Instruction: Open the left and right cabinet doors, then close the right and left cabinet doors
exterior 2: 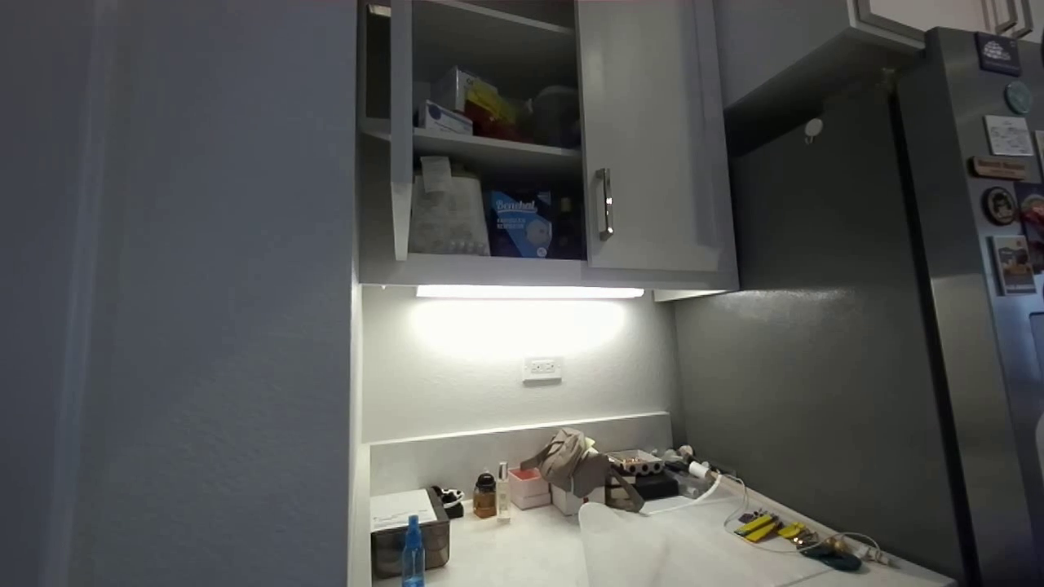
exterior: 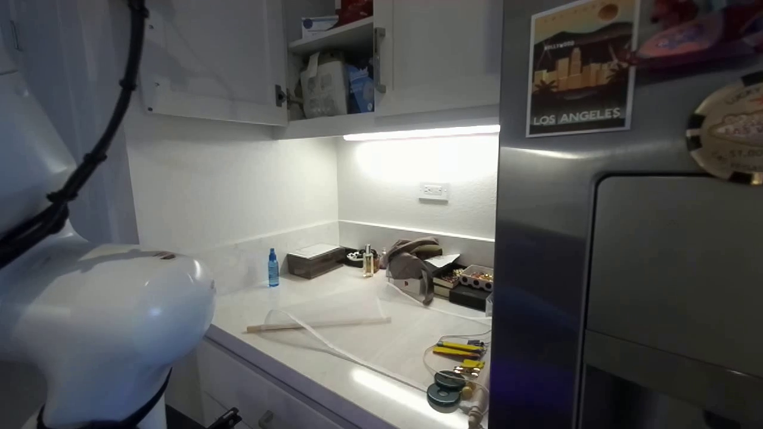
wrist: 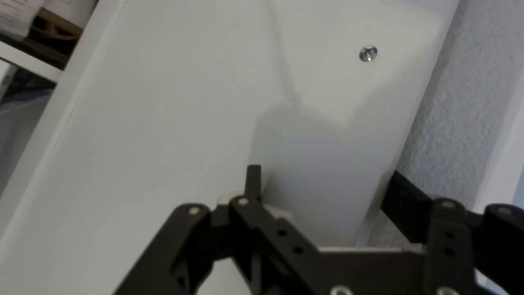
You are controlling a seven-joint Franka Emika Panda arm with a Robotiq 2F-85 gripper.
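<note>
Left of grey steel fridge point(exterior: 548, 238): flat white right cabinet door point(exterior: 441, 56); farther left, flat white left cabinet door point(exterior: 211, 62); below, flat white counter point(exterior: 250, 301).

The left cabinet door point(exterior 2: 400, 122) stands open, the right cabinet door point(exterior 2: 661, 147) shut, 1 strip light point(exterior 2: 530, 292) glowing below.

Worktop point(exterior: 256, 302): blue spray bottle point(exterior: 273, 269) upright, just beside a dark box point(exterior: 316, 266) with a white top. In an exterior view, amber bottle point(exterior 2: 484, 499) and slim clear bottle point(exterior 2: 503, 497) stand close together. Brown cloth point(exterior: 406, 261) lies over a white box point(exterior 2: 577, 500). Yellow-handled tools point(exterior: 458, 350) near two dark discs point(exterior: 444, 395). Wall outlet point(exterior: 434, 191) above; strip light point(exterior: 423, 134) lit. Steel fridge point(exterior: 541, 238) bears a Los Angeles picture point(exterior: 580, 68) and a poker-chip disc point(exterior: 728, 134). Below a shelf point(exterior 2: 497, 147), blue box point(exterior 2: 522, 224) stands beside a pale bag point(exterior 2: 449, 216).
</note>
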